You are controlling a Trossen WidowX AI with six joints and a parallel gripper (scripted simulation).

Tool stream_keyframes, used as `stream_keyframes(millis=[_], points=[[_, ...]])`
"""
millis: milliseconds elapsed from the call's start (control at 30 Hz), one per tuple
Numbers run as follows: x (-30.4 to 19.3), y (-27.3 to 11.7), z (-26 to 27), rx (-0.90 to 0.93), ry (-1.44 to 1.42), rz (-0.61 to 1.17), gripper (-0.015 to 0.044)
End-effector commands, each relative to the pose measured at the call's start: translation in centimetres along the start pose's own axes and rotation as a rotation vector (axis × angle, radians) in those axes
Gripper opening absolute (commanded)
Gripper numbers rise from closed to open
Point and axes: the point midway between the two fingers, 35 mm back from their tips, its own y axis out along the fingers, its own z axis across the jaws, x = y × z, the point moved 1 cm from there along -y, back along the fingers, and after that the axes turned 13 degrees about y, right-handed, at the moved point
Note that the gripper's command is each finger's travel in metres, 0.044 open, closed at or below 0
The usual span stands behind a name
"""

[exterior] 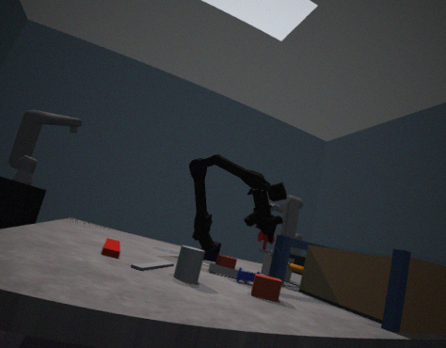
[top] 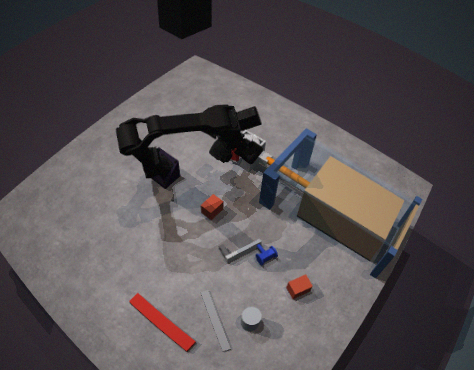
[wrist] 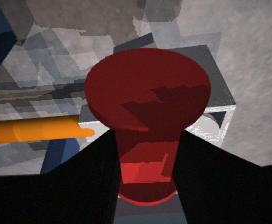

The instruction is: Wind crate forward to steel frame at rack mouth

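So there's a long red bar (top: 162, 322) (exterior: 111, 248) lying flat at lower left of the top view, with a grey cylinder (top: 251, 319) (exterior: 188, 264) standing at bottom centre. Also a black pedestal (top: 184, 17) (exterior: 16, 202), cut off by the top edge.

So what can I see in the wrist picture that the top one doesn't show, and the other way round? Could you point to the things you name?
Only the wrist view shows the red handle's (wrist: 147, 82) wide round head and its narrow neck between the jaws.

Only the top view shows the tan crate (top: 358, 195), a blue spool-shaped piece (top: 266, 254), a grey cylinder (top: 251, 316) and a long red bar (top: 162, 322).

Both show the white-framed winch (top: 254, 138) (wrist: 228, 108) and the orange strap (top: 291, 175) (wrist: 35, 131).
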Motion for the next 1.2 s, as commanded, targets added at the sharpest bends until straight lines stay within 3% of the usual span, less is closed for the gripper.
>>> stream_keyframes(millis=[0, 1167], points=[[0.0, 0.4, 0.4, 0.002, -0.003, -0.01, 0.0], [-3.5, 1.6, 3.7, 0.004, -0.002, -0.007, 0.0]])
